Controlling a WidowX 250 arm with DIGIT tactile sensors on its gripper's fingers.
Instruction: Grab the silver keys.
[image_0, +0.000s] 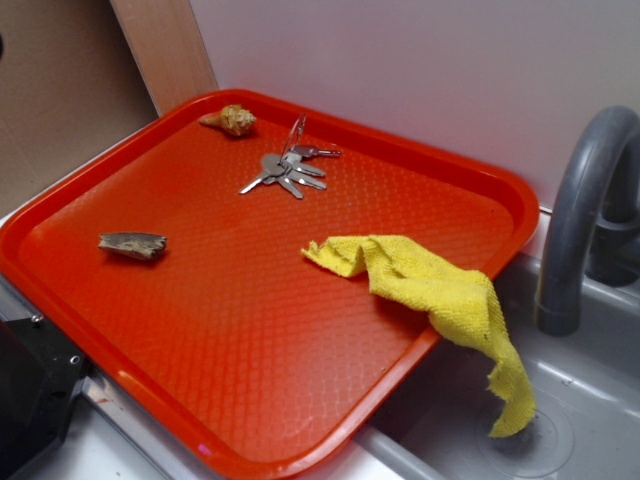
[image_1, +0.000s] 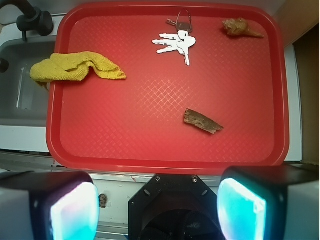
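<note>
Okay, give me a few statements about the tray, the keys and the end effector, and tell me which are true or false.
1. The keys lie on the red tray. True.
2. The end effector is shut on the keys. False: it is open, at the tray's near edge, far from the keys.
3. The yellow cloth hangs over the tray's edge toward the sink. True.
4. The seashell rests on top of the keys. False: it lies apart from them, near a tray corner.
5. The brown shard lies in the sink. False: it lies on the tray.
</note>
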